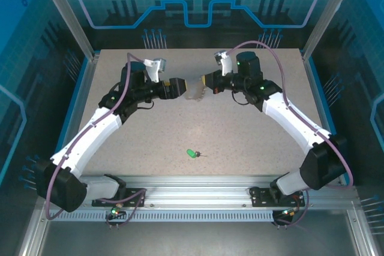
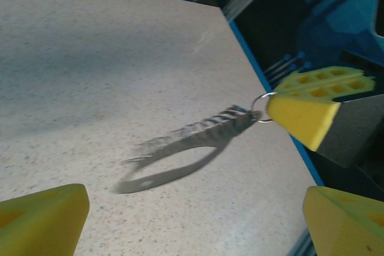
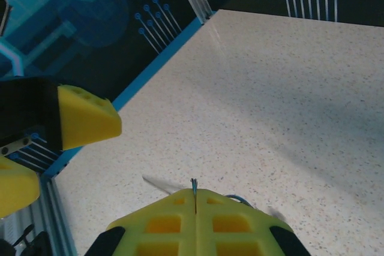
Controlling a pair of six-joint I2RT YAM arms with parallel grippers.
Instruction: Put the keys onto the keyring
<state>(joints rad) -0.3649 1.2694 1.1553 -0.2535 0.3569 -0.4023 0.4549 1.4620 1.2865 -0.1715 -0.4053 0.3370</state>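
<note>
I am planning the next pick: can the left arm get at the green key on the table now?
Probably yes. The left gripper is open and holds nothing, and the green key lies alone on the table, nearer the bases, with nothing over it.

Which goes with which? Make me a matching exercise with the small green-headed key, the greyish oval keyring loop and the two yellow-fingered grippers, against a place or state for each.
Things
1. small green-headed metal key
2. greyish oval keyring loop
3. left gripper
4. right gripper

Places or states
A. shut, pinching the loop's end
B. lying on the table, nearer the arm bases
C. open wide
D. held up off the table

Pairs: 1-B, 2-D, 3-C, 4-A
</note>
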